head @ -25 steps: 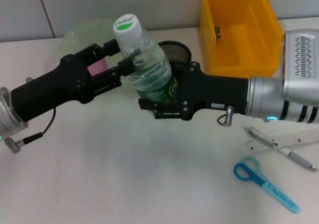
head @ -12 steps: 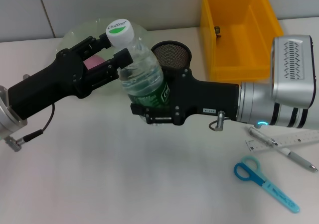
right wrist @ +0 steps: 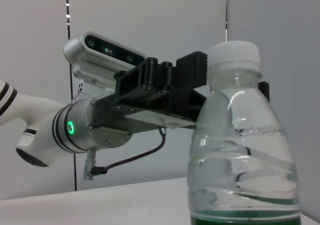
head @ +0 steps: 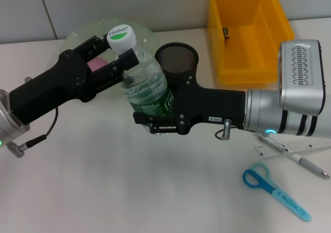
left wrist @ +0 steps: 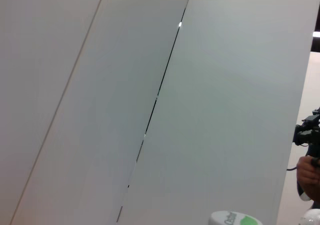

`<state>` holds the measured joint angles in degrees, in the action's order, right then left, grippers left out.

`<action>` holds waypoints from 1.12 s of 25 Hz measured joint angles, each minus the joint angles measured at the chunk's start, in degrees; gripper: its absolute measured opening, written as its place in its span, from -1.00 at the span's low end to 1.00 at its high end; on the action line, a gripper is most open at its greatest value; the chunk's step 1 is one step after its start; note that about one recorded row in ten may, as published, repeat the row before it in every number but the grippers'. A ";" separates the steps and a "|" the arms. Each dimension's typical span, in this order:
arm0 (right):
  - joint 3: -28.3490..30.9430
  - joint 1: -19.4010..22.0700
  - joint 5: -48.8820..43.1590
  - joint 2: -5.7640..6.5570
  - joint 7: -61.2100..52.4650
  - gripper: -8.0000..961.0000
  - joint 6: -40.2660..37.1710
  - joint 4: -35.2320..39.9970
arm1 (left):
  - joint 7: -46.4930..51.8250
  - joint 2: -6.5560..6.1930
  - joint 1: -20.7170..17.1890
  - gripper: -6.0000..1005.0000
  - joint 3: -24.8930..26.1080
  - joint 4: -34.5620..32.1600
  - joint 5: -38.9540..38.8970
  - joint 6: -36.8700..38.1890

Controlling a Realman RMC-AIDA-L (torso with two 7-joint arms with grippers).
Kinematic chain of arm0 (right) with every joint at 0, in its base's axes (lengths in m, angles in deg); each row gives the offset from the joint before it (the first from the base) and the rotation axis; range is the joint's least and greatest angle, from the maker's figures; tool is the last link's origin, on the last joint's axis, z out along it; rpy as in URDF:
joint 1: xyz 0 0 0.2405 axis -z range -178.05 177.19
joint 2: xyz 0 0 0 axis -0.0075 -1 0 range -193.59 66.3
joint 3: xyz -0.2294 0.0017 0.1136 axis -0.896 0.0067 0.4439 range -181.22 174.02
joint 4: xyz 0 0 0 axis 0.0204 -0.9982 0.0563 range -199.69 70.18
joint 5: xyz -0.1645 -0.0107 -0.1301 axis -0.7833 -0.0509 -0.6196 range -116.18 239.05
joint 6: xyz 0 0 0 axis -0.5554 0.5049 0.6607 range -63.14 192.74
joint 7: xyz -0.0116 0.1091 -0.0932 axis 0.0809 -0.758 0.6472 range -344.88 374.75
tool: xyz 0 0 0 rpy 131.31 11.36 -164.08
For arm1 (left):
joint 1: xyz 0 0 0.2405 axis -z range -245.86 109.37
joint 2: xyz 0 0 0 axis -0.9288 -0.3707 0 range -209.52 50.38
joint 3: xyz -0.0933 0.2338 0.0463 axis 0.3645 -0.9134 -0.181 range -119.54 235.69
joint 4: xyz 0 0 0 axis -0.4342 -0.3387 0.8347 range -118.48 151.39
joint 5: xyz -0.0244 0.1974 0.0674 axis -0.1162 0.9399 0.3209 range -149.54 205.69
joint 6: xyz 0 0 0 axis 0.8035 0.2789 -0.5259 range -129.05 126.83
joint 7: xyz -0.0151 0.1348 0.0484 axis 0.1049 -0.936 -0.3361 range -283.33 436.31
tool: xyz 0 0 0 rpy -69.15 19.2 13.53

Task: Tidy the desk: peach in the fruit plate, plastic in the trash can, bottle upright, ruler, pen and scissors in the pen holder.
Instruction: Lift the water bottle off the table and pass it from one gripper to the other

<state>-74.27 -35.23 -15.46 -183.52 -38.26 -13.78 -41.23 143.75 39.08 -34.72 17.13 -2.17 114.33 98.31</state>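
Observation:
A clear bottle (head: 147,85) with a white-and-green cap and green label is held nearly upright, slightly tilted, above the table's middle. My right gripper (head: 153,115) comes in from the right and is shut around its body. My left gripper (head: 120,54) comes in from the left with a finger on each side of the neck, shut on it. The right wrist view shows the bottle (right wrist: 242,150) close up with my left gripper (right wrist: 230,87) behind it. The cap (left wrist: 235,218) shows in the left wrist view. A pink peach (head: 98,63) lies in the green plate (head: 139,28). The ruler (head: 305,147), pen (head: 300,159) and blue scissors (head: 276,190) lie at the front right.
A black mesh pen holder (head: 177,58) stands just behind the right gripper. A yellow bin (head: 248,31) stands at the back right with a small dark object (head: 226,32) inside. Bare tabletop lies at the front left.
Both grippers and the bottle have moved to the left, towards the green plate, and the bottle sits lower in the picture. The pen holder is now uncovered.

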 joint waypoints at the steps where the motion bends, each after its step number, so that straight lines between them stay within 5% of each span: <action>1: 0.00 -0.01 0.00 -0.01 -0.07 0.60 -0.07 -0.02 | -0.30 0.07 0.03 0.45 -0.02 0.04 -0.04 0.24; 28: -0.96 -0.80 0.74 -0.01 -0.41 0.60 -0.80 -1.38 | -2.75 0.14 0.78 0.45 -0.19 1.49 0.01 1.70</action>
<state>-75.23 -36.03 -14.72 -183.53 -38.67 -14.58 -42.61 141.00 39.21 -33.94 16.94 -0.68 114.34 100.01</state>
